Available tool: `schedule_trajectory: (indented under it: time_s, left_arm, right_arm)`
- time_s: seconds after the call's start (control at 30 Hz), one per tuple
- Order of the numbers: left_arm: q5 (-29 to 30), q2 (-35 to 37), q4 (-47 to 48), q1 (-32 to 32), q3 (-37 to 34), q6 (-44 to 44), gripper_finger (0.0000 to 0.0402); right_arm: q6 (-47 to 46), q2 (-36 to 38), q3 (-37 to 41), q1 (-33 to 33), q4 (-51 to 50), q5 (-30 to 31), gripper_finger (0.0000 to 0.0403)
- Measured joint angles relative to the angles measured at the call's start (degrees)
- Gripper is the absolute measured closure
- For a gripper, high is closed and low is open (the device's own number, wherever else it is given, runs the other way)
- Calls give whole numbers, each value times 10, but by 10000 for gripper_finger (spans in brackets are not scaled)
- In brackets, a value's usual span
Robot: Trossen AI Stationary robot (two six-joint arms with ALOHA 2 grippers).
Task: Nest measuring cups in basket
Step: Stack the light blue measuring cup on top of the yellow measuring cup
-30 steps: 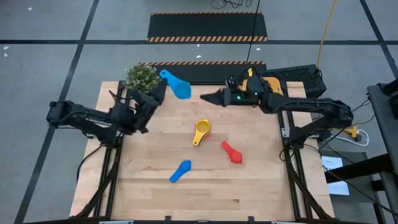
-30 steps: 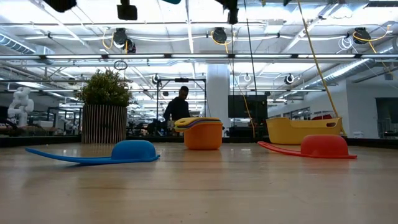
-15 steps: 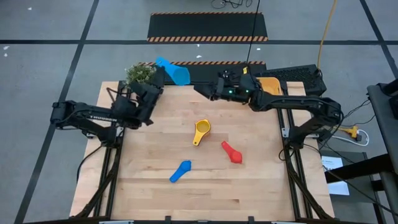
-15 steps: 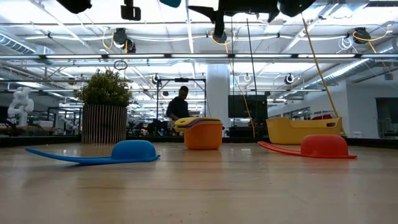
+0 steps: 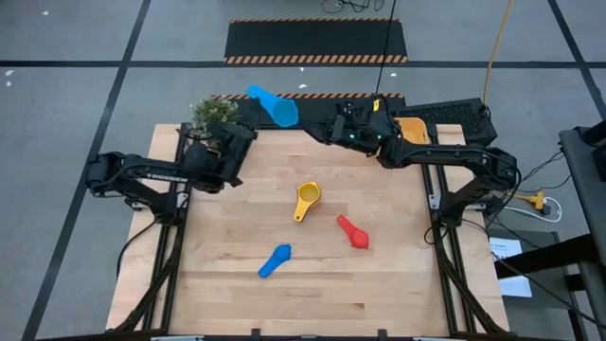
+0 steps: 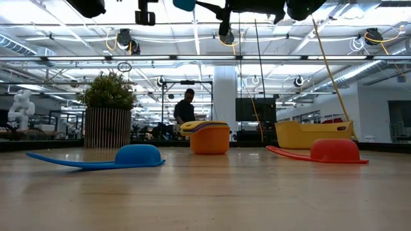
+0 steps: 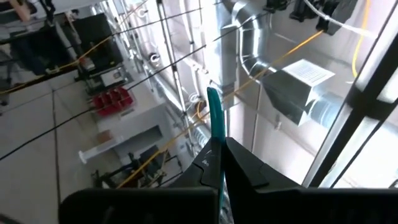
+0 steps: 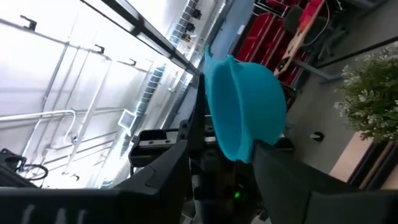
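My left gripper (image 5: 244,133) is raised high over the table's far left part. It is shut on a teal measuring cup (image 5: 275,106), which just shows at the low view's top edge (image 6: 183,4). My right gripper (image 5: 314,133) is open and level with it. Its fingertips are just short of the cup's bowl (image 8: 242,118). An orange cup with a yellow one nested in it (image 5: 307,199) stands upright mid-table. A red cup (image 5: 352,231) and a blue cup (image 5: 276,260) lie bowl-down. The yellow-orange basket (image 6: 313,133) sits at the far right, mostly hidden under the right arm in the high view. My left gripper pinches the teal cup's flat handle (image 7: 215,127) between its two fingers (image 7: 245,168). The handle shows edge-on and sticks out past the fingertips. The cup is lifted clear, high above the table.
A potted green plant (image 5: 214,114) stands at the table's far left corner, right beside the left arm. Bare wood lies along the near edge and the left side. A person stands in the room beyond the table (image 6: 186,109).
My left gripper has risen and swung toward the far edge, carrying the teal cup higher. My right gripper has moved slightly up and toward the table's far edge, closing in on the cup until its fingertips are just short of the bowl. The cups on the table have stayed put.
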State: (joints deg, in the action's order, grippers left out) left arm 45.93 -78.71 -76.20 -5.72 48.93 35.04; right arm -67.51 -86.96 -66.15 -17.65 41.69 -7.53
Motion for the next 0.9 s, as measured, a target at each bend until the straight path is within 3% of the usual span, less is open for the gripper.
schedule_trajectory:
  time_s: [0.43, 0.9]
  left_arm:
    - [0, -10, -4, -11, 0, 18, 393]
    - [10, -10, 1, -11, 0, 35, 397]
  right_arm:
    - [11, 0, 0, -11, -4, 0, 272]
    - [-3, 0, 0, -19, -4, -2, 339]
